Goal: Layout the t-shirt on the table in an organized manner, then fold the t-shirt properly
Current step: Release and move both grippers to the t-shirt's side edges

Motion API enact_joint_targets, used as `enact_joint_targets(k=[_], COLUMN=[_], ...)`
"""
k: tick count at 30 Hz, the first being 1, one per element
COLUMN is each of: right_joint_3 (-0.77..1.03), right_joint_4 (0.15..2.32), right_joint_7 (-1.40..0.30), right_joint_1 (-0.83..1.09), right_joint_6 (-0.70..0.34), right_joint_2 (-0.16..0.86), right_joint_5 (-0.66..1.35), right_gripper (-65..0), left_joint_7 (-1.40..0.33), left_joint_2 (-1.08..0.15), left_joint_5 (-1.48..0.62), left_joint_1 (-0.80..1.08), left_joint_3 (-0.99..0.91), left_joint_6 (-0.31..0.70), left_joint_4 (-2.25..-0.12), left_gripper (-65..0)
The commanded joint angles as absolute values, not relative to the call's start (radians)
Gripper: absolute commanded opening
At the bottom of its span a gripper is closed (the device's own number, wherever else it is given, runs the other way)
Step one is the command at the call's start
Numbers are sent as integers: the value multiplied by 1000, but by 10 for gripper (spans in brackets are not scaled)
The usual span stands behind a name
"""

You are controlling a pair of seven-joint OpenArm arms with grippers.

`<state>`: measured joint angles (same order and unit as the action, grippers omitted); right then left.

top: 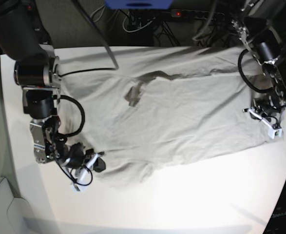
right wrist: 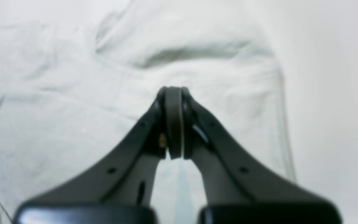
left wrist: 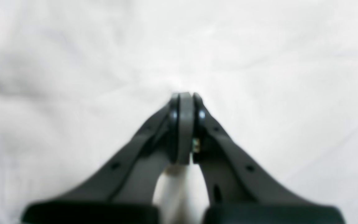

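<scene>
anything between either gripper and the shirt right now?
Nothing visible. Both wrist views show closed jaws right at the t-shirt fabric, nothing in between: the left gripper over its body, the right gripper near a hemmed edge. Whether cloth is pinched is not visible. The table shows nothing else near them.

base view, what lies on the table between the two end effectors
Only the t-shirt, spread across the table from the right end effector to the left end effector; the base view shows it.

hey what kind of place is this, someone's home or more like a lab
Most likely a robotics lab or workshop. Two robot arms work a t-shirt spread on a bare white table, and behind the table is a tangle of cables and a power strip, not home furnishings.
</scene>
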<state>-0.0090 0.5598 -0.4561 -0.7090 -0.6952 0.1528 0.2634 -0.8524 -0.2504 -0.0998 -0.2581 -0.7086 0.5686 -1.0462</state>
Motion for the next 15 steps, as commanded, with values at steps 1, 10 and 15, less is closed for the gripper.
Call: enact_joint_targets(k=[1, 10, 15], right_joint_3=[-7, -7, -7], right_joint_4=[568, 567, 564], right_joint_7=[-423, -357, -348], right_joint_1=[-734, -685, -680], right_joint_6=[-698, -698, -698], right_joint_2=[166, 213, 228], right_joint_5=[283, 282, 282], right_gripper=[-650, -650, -650], left_joint_7=[-840, -722, -648], left_joint_2=[-269, -265, -249], left_joint_5=[-104, -39, 77], left_joint_1=[-286, -371, -464], left_joint_3=[-708, -708, -708], left_joint_6=[564, 562, 562], left_joint_4=[-1027, -839, -713], left_gripper=[-650, -649, -649])
